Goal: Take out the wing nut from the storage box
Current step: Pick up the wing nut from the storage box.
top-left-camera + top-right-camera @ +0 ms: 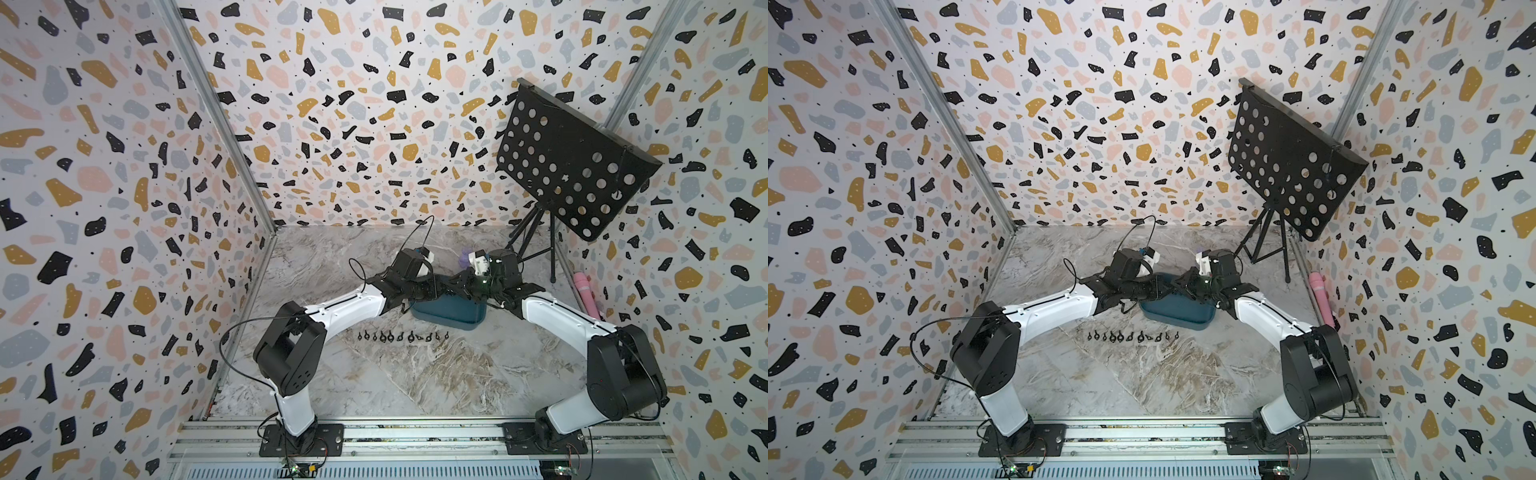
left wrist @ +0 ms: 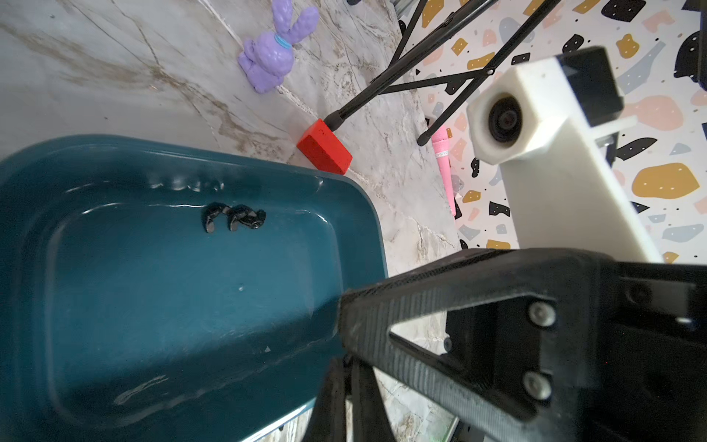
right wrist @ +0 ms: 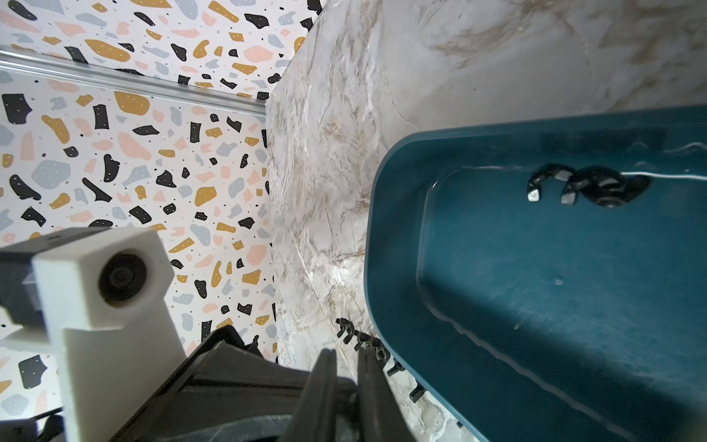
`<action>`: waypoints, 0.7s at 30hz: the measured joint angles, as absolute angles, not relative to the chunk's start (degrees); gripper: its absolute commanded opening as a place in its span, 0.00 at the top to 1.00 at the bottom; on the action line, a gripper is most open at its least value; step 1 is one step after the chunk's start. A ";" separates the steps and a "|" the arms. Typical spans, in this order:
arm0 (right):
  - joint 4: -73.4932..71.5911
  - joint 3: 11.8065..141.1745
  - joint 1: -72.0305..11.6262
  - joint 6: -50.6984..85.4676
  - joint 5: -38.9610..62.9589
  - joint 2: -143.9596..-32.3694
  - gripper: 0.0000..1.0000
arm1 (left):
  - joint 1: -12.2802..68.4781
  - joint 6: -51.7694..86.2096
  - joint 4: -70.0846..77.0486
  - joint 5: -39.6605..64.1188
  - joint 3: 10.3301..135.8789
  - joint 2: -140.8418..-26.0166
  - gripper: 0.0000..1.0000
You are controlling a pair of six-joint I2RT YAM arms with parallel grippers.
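Shows the storage box (image 1: 451, 311) (image 1: 1177, 313) on the table (image 1: 415, 374), far half blocked in both top views by left arm (image 1: 345, 305) and right arm (image 1: 557, 313). Finds the wing nuts (image 2: 235, 219) (image 3: 585, 185) in wrist views only, clumped on its floor against one long wall. Has the left gripper (image 2: 346, 382) at the rim, fingers together; the right gripper (image 3: 347, 358) beside it, fingers nearly together, clamped or not cannot tell. From the box: row of loose nuts (image 1: 402, 336) at 7 o'clock, purple rabbit (image 2: 267, 59) 12, music stand (image 1: 573, 162) 1, pink tube (image 1: 586, 297) 3; red block (image 2: 325, 149) beside the box's far wall.
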State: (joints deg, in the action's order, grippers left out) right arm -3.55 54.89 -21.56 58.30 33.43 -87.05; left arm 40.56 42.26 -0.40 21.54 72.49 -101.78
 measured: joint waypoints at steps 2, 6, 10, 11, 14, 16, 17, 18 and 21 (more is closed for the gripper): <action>-3.55 54.72 -21.54 58.70 33.17 -87.05 0.96 | 40.56 42.50 -0.51 21.52 72.49 -101.78 1.00; -3.51 54.70 -21.56 58.74 33.04 -87.05 1.00 | 40.53 42.74 -0.75 21.54 72.49 -101.78 1.00; -3.40 54.70 -21.56 58.59 32.99 -87.05 1.00 | 40.53 42.87 -0.78 21.52 72.49 -101.78 0.86; -3.29 54.70 -21.56 58.41 32.99 -87.05 1.00 | 40.56 42.85 -0.80 21.52 72.49 -101.78 0.76; -2.74 54.72 -21.58 57.43 32.25 -87.02 1.00 | 40.56 42.85 -1.39 21.65 72.47 -101.58 0.64; -0.86 54.83 -21.67 56.47 32.16 -86.98 1.00 | 40.56 42.72 -1.06 21.52 72.44 -101.03 0.61; 0.36 54.83 -21.96 55.88 32.23 -86.94 1.00 | 40.56 42.59 -0.64 21.41 72.44 -100.51 0.58; 1.34 54.83 -22.22 55.27 32.25 -86.94 1.00 | 40.51 42.61 -0.43 21.34 72.42 -99.90 0.55; 5.08 54.96 -22.76 52.93 32.08 -86.65 1.00 | 40.03 42.15 0.23 20.78 71.96 -97.25 0.50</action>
